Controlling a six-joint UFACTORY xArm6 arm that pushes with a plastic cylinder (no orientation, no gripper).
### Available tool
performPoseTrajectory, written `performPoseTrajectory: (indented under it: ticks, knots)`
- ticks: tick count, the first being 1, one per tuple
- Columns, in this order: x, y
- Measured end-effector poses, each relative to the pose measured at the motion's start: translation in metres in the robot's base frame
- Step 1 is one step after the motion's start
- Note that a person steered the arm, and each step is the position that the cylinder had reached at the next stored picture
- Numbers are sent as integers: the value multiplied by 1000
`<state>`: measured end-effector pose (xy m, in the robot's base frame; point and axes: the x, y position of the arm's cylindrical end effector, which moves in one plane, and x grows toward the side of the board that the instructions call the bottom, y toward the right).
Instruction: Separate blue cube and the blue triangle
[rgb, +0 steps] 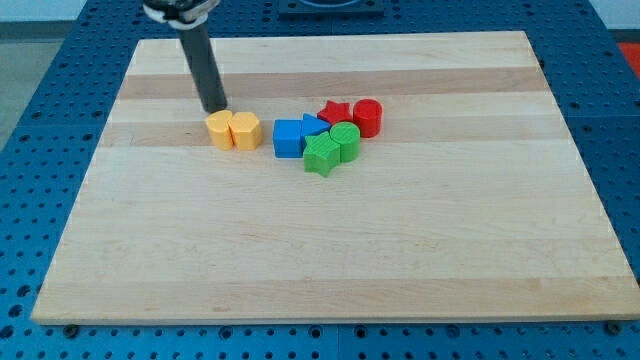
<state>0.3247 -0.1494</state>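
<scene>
My tip (216, 108), a bare rod w/ no jaws, sits above two yellow blocks (233, 131), well left of touching blue cube (288, 138) & blue triangle (313, 125), not yet positioned to split them.

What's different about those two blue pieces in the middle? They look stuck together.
The blue cube shows a square face and stands fully in view; the blue triangle shows a pointed top and is partly hidden behind the green blocks. The cube sits toward the view's left, nearer the yellow blocks; the triangle sits toward the view's right, beside the red star. Both share one blue and appear to touch. My tip is away from both.
</scene>
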Motion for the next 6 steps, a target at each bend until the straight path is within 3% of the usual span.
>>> performPoseTrajectory:
  ticks: [1,2,5,6]
  knots:
    - [0,50]
    - [26,74]
    - [98,102]
    - [82,102]
